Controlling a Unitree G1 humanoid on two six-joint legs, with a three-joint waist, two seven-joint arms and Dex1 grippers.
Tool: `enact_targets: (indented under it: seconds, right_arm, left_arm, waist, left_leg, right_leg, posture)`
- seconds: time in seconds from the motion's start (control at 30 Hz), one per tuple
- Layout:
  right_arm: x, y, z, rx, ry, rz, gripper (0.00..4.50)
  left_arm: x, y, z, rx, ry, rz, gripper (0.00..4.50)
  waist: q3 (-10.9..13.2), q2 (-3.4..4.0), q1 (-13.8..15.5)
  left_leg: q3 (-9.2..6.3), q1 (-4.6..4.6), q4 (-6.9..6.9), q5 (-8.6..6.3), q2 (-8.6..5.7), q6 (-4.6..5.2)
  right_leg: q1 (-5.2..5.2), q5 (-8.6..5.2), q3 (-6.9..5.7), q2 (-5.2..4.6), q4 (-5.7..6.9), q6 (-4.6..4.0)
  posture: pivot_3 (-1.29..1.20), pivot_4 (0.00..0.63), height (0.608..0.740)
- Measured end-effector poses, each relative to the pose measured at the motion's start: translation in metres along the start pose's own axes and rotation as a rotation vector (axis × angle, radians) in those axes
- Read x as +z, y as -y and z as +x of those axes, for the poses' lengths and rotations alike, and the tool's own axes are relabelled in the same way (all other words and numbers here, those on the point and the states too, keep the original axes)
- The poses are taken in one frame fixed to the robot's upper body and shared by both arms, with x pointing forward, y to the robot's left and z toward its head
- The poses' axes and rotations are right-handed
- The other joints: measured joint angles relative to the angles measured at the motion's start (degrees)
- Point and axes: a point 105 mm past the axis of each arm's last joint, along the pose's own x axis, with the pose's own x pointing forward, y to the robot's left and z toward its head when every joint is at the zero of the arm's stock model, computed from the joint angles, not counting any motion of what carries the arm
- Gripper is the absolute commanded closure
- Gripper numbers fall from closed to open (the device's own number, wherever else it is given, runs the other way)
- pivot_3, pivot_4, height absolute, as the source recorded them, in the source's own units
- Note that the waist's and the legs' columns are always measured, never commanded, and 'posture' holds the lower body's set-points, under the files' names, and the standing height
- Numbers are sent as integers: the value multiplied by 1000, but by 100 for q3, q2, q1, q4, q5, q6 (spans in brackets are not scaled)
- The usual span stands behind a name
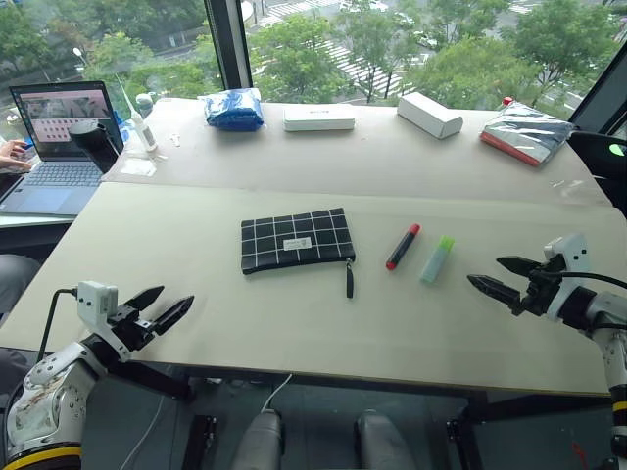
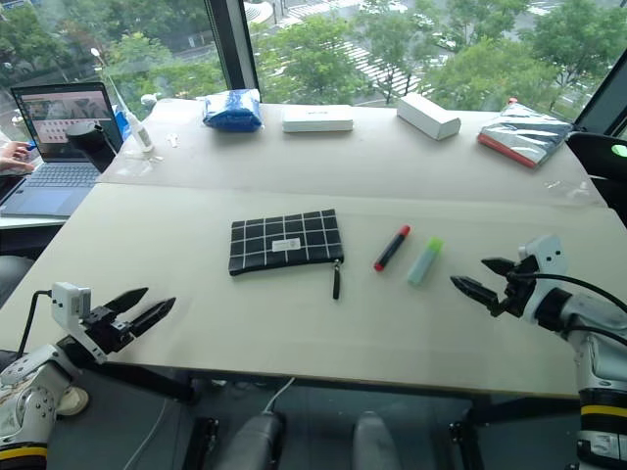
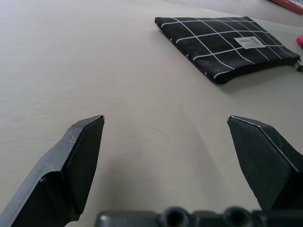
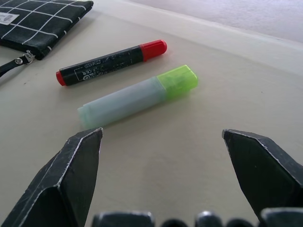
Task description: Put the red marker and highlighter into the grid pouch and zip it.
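Grippers hang apart over the table edge, nothing grasped.

Left gripper hovers with fingers spread at the near left of the table, well apart from the grid pouch, which lies flat mid-table, zipper strap trailing toward the near edge. Right gripper is likewise spread and empty at the near right, near the highlighter. Red marker lies between pouch and highlighter, just beside the highlighter, both outside the pouch.
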Motion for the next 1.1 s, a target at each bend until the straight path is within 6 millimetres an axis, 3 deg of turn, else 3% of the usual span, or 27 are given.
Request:
enact_targets:
  seconds: [0.33,0.47,0.7,0.8,0.93,1.1]
  right_arm:
    - [27,-8,9,62,49,22,4459]
    - [50,-33,36,142,97,-37,4459]
    - [94,-100,106,283,197,-125,4459]
    - [93,-120,132,286,140,-179,4459]
    - [72,-142,161,285,7,-214,4459]
    - [65,-145,180,239,-78,-285,4459]
  left_arm:
    - [15,-4,6,-82,-51,543,0]
    - [22,3,18,-142,-59,687,0]
    - [42,10,45,-243,-74,1023,0]
    - [45,7,53,-240,-81,1103,0]
    - [50,8,62,-235,-57,1164,0]
    - [51,13,69,-239,-28,1171,0]
  waist:
    - [0,1,2]
    - [0,0,-35]
    - [2,3,-30]
    - [2,3,-19]
    - [3,5,-16]
    - [4,7,-44]
  left_leg:
    - [2,-1,-3,0,0,0]
    - [2,1,-2,0,4,0]
    - [1,-2,-9,0,3,0]
    - [0,-1,-9,0,2,0]
    - [-2,-3,-9,1,2,1]
    - [-3,-2,-9,1,1,1]
  right_leg:
    - [-1,1,1,-1,-2,-1]
    - [-5,0,1,3,4,0]
    - [-13,7,1,4,6,-9]
    - [-15,6,-1,4,10,-7]
    - [-19,12,-1,4,15,-16]
    - [-30,16,-1,5,37,-24]
  posture:
    - [0,150,740]
    - [0,150,740]
    - [0,150,740]
    - [0,150,740]
    - [0,150,740]
    - [0,150,740]
